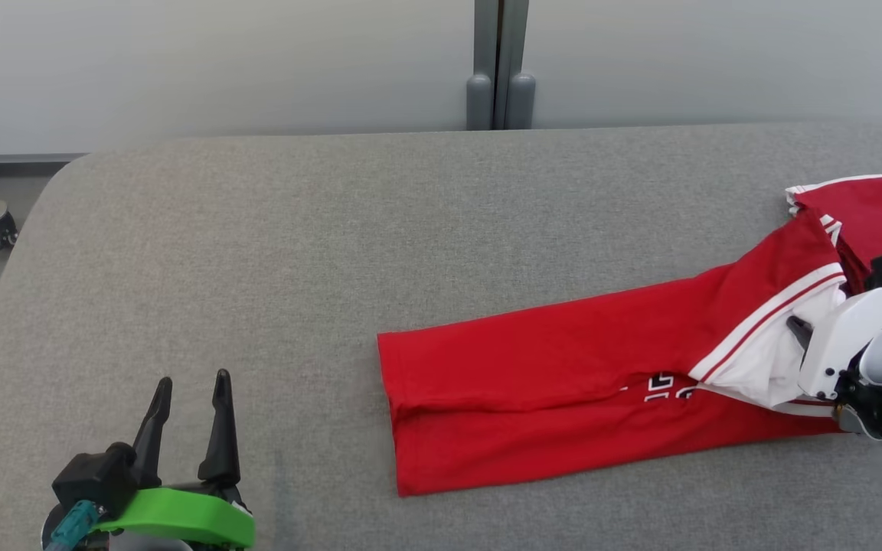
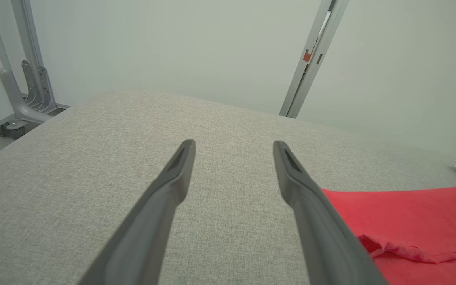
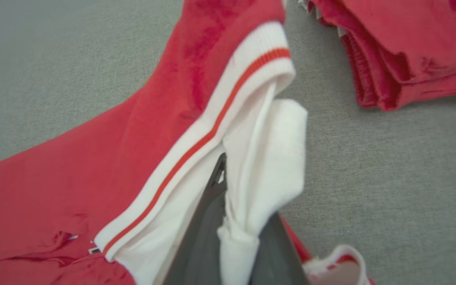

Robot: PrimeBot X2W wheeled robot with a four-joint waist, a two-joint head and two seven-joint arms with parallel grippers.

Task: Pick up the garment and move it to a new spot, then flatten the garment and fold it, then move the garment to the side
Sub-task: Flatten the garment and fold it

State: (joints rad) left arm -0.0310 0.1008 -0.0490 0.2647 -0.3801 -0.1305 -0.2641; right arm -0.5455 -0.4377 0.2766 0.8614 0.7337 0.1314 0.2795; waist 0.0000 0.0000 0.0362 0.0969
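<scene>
Pinching a wad of white lining at the striped end of the garment point(image 1: 563, 367), the right claw point(image 3: 236, 198) is closed on the cloth, its dark fingers buried in the fabric; the garment lies on the right half of the grey desk point(image 1: 334, 229) as a long red band, doubled lengthwise, its plain hem towards the middle; the left claw point(image 1: 190, 398) hovers open and empty near the front left, well apart from the cloth; a bunched red piece with white trim point(image 1: 870, 207) sits at the far right, and whether it is part of the same garment I cannot tell; the step in hand looks like the fold, with the flattening largely done; the next move probably calls for lifting the gripped end and carrying it across to the hem, high enough not to drag the lower layer.
</scene>
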